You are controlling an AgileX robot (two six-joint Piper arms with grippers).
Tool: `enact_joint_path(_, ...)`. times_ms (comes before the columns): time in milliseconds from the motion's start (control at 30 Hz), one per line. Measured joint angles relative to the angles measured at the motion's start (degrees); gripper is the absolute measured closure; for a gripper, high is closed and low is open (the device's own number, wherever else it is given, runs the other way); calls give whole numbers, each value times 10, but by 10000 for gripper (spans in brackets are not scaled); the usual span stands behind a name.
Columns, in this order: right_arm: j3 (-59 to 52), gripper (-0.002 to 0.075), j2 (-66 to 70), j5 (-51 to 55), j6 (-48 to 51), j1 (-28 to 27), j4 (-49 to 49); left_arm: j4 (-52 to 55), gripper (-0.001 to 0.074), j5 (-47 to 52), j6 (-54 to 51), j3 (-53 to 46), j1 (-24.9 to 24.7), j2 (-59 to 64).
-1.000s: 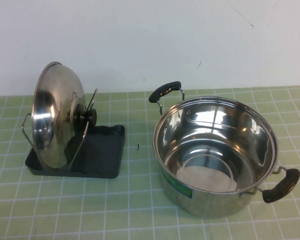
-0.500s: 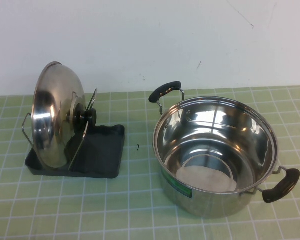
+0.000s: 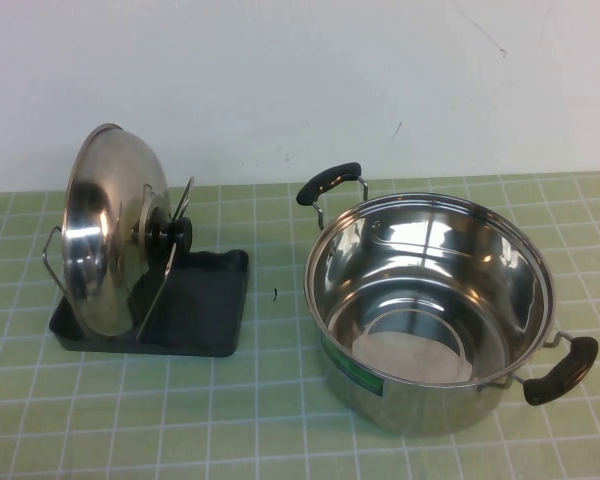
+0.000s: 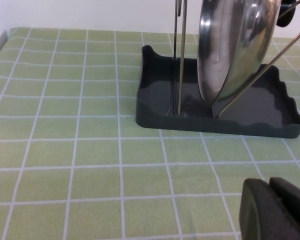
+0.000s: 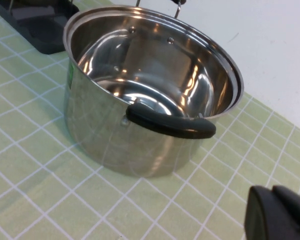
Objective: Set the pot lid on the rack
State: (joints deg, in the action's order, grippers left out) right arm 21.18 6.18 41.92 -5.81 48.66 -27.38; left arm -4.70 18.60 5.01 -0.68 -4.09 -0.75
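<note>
The shiny steel pot lid [image 3: 105, 230] with its black knob [image 3: 172, 233] stands on edge in the dark grey rack [image 3: 205, 305], held between the wire uprights, at the table's left. It also shows in the left wrist view [image 4: 235, 47], standing in the rack [image 4: 260, 117]. My left gripper [image 4: 272, 207] is shut and empty, low over the cloth a short way from the rack. My right gripper [image 5: 277, 212] is shut and empty, beside the pot [image 5: 150, 90]. Neither gripper shows in the high view.
An open steel pot [image 3: 430, 310] with two black handles stands on the right of the green checked cloth [image 3: 260, 420]. A white wall runs along the back.
</note>
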Motion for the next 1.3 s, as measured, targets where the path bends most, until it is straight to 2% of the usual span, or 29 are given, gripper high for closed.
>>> enact_joint_path(67, 0, 727, 0, -10, 33, -13, 14, 0, 736, 0, 0, 0, 0, 0)
enact_joint_path(167, -16, 727, -1, -54, 76, -66, 30, 0, 736, 0, 0, 0, 0, 0)
enact_joint_path(333, -65, 727, -32, -132, 103, -218, 72, 0, 736, 0, -2, 0, 0, 0)
enact_joint_path(467, -93, 727, -66, -143, 125, -339, 122, 0, 736, 0, -2, 0, 0, 0)
enact_joint_path(667, -132, 727, -70, -153, 209, -443, 207, 0, 736, 0, -2, 0, 0, 0)
enact_joint_path(833, -184, 727, -70, -188, 239, -481, 234, 0, 736, 0, -2, 0, 0, 0)
enact_joint_path(967, -222, 727, -70, -208, 242, -483, 234, 0, 736, 0, -2, 0, 0, 0)
enact_joint_path(1300, -223, 727, -70, -213, 244, -483, 236, 0, 736, 0, -4, 0, 0, 0)
